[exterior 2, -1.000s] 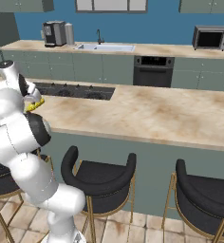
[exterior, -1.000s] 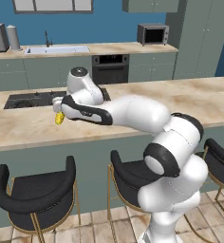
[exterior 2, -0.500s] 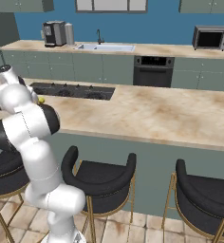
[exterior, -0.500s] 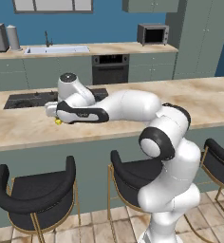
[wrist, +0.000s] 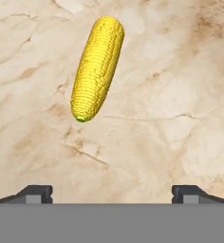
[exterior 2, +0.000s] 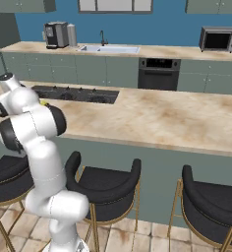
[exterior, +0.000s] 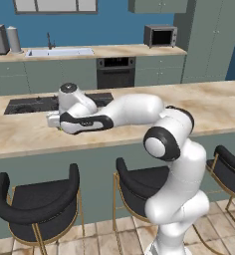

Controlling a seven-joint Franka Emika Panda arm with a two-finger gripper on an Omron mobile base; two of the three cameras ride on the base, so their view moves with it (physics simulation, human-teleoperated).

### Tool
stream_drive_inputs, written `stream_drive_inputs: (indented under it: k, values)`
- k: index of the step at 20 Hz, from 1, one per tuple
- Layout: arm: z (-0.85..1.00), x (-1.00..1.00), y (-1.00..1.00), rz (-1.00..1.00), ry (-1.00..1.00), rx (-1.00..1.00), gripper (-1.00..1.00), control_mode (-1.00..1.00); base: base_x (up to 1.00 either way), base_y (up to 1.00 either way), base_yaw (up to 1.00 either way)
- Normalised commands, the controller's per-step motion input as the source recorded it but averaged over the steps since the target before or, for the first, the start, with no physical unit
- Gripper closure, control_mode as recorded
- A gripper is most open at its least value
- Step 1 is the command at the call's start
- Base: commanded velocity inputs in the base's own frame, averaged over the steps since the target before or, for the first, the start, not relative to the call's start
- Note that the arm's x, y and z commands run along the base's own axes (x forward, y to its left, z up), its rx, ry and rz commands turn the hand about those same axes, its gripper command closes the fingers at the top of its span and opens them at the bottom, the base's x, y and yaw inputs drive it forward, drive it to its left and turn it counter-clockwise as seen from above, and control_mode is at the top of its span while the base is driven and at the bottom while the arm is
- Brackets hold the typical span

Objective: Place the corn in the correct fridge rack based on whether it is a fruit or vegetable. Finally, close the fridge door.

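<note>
While the two dark fingertips of the robot's gripper (wrist: 112, 192) stand spread wide with nothing between them, the target lies just beyond: the bright yellow, oblong corn cob (wrist: 97, 68) flat on the beige marble counter (wrist: 180, 95). Its long axis runs away from the hand, slightly left of centre, crosswise to the finger gap.
</note>
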Motion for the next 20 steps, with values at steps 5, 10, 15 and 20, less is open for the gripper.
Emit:
stream_drive_inputs:
  k: [5, 10, 15, 20]
  values:
    - [-0.24, 0.30, 0.08, 0.00, 0.00, 0.00, -1.00, -1.00, 0.00, 0.00, 0.00]
    - [-0.14, 0.48, 0.22, 0.00, 0.00, 0.00, -1.00, -1.00, 0.00, 0.00, 0.00]
    - [-0.14, 0.45, 0.23, 0.00, 0.00, 0.00, -1.00, -1.00, 0.00, 0.00, 0.00]
    - [-0.18, 0.42, 0.05, -0.01, 0.00, 0.00, -1.00, -1.00, 0.00, 0.00, 0.00]
